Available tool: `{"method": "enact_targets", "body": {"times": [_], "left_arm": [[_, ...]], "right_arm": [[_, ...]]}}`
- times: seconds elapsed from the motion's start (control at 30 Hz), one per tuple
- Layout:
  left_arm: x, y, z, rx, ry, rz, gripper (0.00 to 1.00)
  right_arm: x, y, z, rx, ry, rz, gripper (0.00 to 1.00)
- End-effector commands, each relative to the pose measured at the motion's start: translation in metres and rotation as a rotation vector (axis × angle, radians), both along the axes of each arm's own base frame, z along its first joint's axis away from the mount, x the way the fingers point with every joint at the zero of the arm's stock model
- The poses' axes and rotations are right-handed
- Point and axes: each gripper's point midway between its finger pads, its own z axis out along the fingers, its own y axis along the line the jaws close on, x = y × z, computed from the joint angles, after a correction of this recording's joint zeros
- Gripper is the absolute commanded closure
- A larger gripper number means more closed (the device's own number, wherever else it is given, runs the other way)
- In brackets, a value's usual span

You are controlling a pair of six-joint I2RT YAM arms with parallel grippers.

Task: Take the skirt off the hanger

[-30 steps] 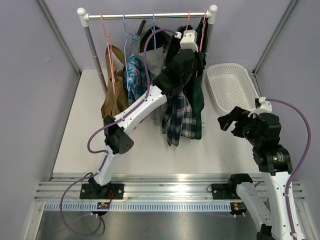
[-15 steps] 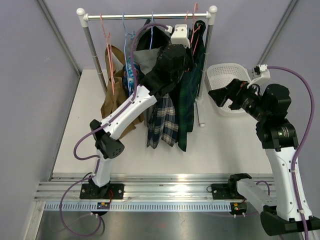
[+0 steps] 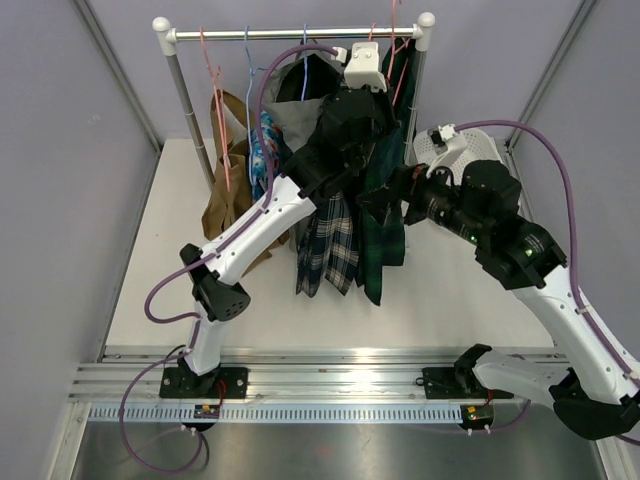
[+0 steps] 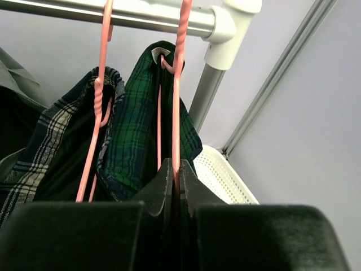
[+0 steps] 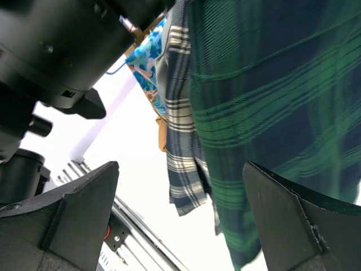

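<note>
Little room at the post end of the silver clothes rail [image 4: 141,17]: left fingers [image 4: 161,186] clamp the pink wire hanger [image 4: 179,84] holding the green plaid skirt [image 4: 141,130] (below that rail); right fingers [image 5: 84,209] gape beside it.

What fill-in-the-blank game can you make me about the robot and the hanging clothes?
1. The left gripper is shut on a ____ hanger.
2. The right gripper is ____, and it faces the green plaid skirt.
3. The plastic basket past the rack is ____ in colour.

Missing words: pink; open; white.
</note>
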Motion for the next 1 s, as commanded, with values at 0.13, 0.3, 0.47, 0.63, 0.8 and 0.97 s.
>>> {"method": "enact_targets", "body": {"times": [0.13,0.3,0.47,0.63,0.8,0.97], "left_arm": [[-0.031,0.040,0.111,-0.283,-0.201,0.051,1.00],[-0.043,0.045,0.116,-0.293,-0.205,0.046,1.00],[-0.054,0.051,0.128,-0.329,-0.214,0.033,1.00],[-0.062,0.048,0.136,-0.373,-0.226,0.020,1.00],[-0.065,0.042,0.144,-0.408,-0.240,0.006,1.00],[-0.063,0.050,0.148,-0.369,-0.279,0.067,1.00]], "right_arm": [[0.011,0.012,-0.012,-0.066,-0.037,-0.134,0.00],[0.024,-0.001,-0.016,-0.099,-0.053,-0.248,0.13],[0.031,-0.009,-0.032,-0.153,-0.031,-0.322,0.26],[0.028,0.005,-0.042,-0.160,-0.036,-0.283,0.63],[0.019,0.018,-0.056,-0.176,-0.012,-0.233,1.00],[-0.019,0.023,-0.064,-0.180,0.004,-0.170,1.00]]}}
